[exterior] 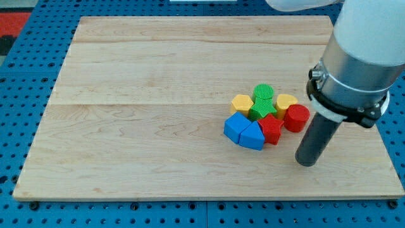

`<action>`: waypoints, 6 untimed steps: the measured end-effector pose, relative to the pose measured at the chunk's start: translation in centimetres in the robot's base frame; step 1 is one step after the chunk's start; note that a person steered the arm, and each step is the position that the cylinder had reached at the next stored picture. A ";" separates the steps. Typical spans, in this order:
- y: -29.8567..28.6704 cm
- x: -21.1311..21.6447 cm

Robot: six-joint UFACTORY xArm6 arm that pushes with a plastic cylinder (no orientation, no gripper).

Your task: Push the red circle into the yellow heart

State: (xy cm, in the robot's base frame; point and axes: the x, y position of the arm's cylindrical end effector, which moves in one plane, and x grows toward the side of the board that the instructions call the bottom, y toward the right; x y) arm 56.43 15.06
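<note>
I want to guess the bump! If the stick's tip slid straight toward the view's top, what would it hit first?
Probably the red circle block, just above and slightly left of my tip. It could slip past on the right; depth is unclear.

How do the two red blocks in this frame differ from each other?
The red circle is a round, smooth-sided cylinder; the other red block has an angular, notched outline, perhaps a star. The red circle lies nearer the view's right, beside the yellow heart; the other red block sits lower, against the blue blocks. The red circle is closer to my tip, which stands below it, apart from both. They share the same colour and similar height.
</note>
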 end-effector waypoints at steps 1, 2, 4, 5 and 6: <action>-1.7 0.0; -0.5 -1.3; 2.9 -6.8; 2.5 -7.1; 5.4 -8.2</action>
